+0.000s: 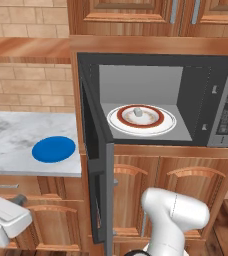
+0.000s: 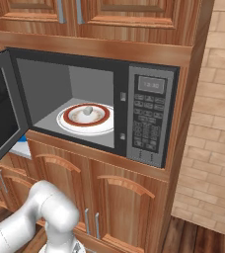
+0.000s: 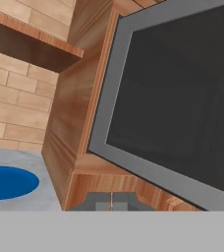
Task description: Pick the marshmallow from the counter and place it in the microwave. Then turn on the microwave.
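On the red-rimmed white plate (image 1: 163,125), at its centre, sits the tiny white stubby marshmallow (image 1: 137,111): likely light, soft, squashable. Next comes the dark-glass microwave door (image 3: 182,98), at two o'clock from the gripper (image 3: 111,201), whose fingers are together, empty.

microwave (image 2: 92,99): matt grey casing, dark glossy glass door
counter (image 1: 16,137), left of frame: smooth veined marble
blue plate (image 1: 54,149): smooth, flat colour
cabinets (image 2: 119,197): polished brown wood
wall (image 2: 218,123), right: rough tan brick

My arm (image 1: 173,215) is glossy white with smooth rounded links and a thin seam line across the fat elbow; white boxy hand (image 1: 3,220) with a dark grey cylinder on it; fingertips (image 3: 111,202) small, dark grey, blocky with chamfered corners
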